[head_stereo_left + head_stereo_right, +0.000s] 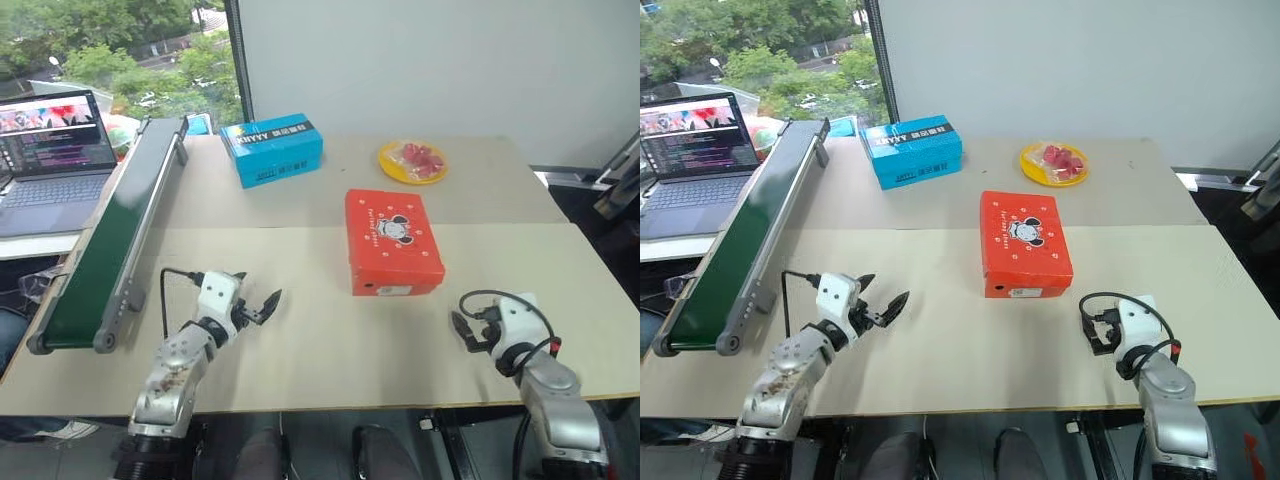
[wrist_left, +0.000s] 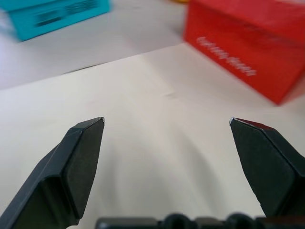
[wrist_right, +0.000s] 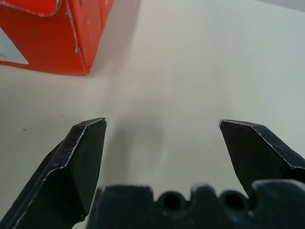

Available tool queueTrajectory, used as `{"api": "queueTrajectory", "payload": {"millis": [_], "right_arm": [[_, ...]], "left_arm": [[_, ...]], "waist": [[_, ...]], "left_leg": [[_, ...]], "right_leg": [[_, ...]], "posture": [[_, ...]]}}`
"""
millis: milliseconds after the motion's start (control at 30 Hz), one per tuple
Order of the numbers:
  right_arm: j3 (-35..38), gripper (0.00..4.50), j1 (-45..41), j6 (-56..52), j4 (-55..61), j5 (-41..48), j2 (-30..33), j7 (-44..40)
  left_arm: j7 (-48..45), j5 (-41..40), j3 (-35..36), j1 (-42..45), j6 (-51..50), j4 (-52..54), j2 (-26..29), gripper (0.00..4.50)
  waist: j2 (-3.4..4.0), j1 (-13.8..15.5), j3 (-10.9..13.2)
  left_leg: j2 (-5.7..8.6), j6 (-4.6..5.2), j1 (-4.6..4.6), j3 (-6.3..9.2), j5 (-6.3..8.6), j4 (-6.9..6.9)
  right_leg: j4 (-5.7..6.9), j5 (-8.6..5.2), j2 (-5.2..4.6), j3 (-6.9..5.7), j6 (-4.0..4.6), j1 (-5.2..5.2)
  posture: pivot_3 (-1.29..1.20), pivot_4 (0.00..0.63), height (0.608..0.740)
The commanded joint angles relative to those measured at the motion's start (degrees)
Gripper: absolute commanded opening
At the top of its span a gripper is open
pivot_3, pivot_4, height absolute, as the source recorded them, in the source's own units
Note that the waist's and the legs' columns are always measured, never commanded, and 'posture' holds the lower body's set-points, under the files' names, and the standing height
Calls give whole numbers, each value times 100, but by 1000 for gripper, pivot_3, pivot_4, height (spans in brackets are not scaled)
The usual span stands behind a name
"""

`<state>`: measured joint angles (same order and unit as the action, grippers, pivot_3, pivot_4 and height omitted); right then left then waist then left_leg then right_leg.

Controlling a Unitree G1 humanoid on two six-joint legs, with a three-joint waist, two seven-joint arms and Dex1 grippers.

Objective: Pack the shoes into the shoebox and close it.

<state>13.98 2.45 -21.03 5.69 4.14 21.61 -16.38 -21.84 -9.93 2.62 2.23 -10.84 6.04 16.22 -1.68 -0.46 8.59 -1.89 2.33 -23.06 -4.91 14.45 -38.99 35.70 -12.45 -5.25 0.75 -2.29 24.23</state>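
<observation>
The shoebox (image 1: 393,241) lies closed at the frame's centre on the bench (image 1: 300,330). Left gripper (image 1: 262,308) and right gripper (image 1: 462,330) have jaws spread, holding nothing. If the lid is not pressed fully, it could spring open.

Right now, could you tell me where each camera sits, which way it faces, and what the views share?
Left eye and right eye views: on the head, looking forward and down over the table; both arms show, left gripper and right gripper open.
Left wrist view: along its own two spread fingers, toward the shoebox and blue box.
Right wrist view: along its own spread fingers, toward the shoebox's corner.
Shared: all views show the closed shoebox.
</observation>
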Motion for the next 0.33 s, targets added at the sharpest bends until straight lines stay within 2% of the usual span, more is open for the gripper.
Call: {"api": "queueTrajectory", "payload": {"millis": [33,167,333], "right_arm": [[225,4456,-94,844,-418,44,-253,365],[232,4456,-272,1387,-922,89,-604,635],[70,4456,-359,1917,-1287,-12,-929,931]], "left_arm": [[474,246,75,-370,617,-240,-320,4500],[610,277,24,-748,949,-405,-625,4500],[736,244,88,-803,997,-567,-813,4500]], "waist": [[1,-8,-1],[1,-24,-1],[2,-23,-2]], "left_leg": [[0,3,-2,-2,2,0],[-1,5,-6,-3,3,0],[-4,4,0,-1,3,0]], "right_leg": [[-1,0,-1,1,0,1],[-1,0,-3,2,-1,4],[4,-2,-1,1,3,2]], "posture": [[0,150,740],[0,150,740],[0,150,740]]}}
